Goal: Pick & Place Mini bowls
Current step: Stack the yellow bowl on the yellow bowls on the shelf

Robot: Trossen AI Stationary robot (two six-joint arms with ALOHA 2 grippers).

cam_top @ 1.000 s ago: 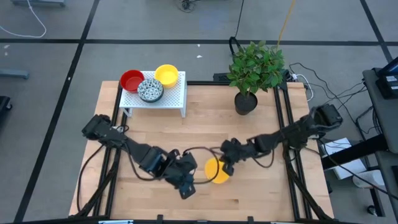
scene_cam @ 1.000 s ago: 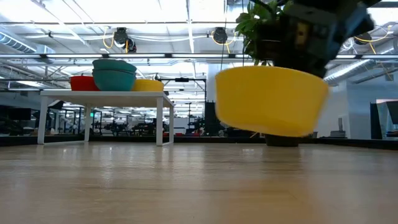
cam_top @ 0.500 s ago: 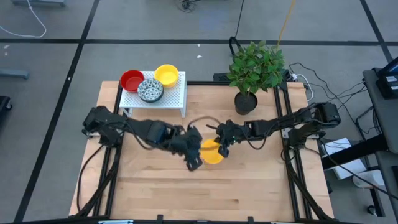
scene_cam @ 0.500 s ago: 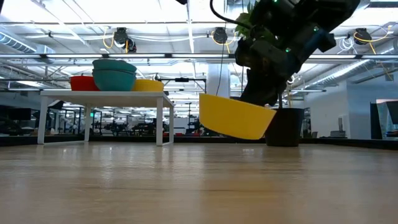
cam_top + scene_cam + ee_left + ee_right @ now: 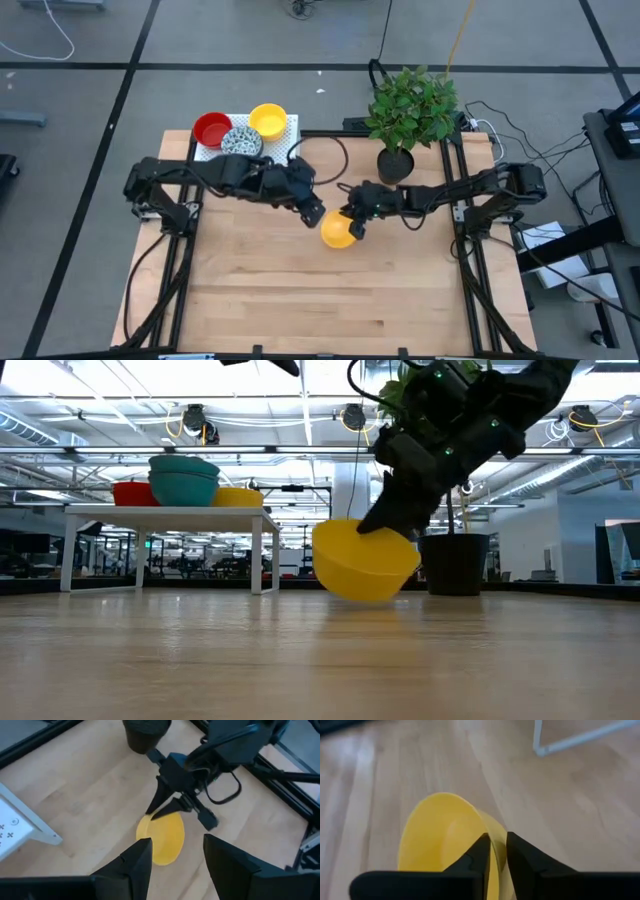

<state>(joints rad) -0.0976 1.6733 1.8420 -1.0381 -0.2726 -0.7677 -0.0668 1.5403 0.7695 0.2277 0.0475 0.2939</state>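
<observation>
Right pincer (image 5: 349, 224) straddling tilted yellow bowl (image 5: 337, 232) rim, grip unclear, left pincer (image 5: 312, 214) spread, empty

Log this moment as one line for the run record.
right gripper: fingers astride rim of tilted yellow bowl, mid-table | left gripper: open, empty, beside bowl | white rack: four bowls on it

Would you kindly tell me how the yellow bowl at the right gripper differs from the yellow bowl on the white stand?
The yellow bowl at the right gripper is tipped on its side, low at the table; the yellow bowl on the white stand sits upright. The first has the right gripper at its rim and sits alone; the second is untouched, beside a red bowl and speckled bowl. Both look alike in colour and shape.
</observation>
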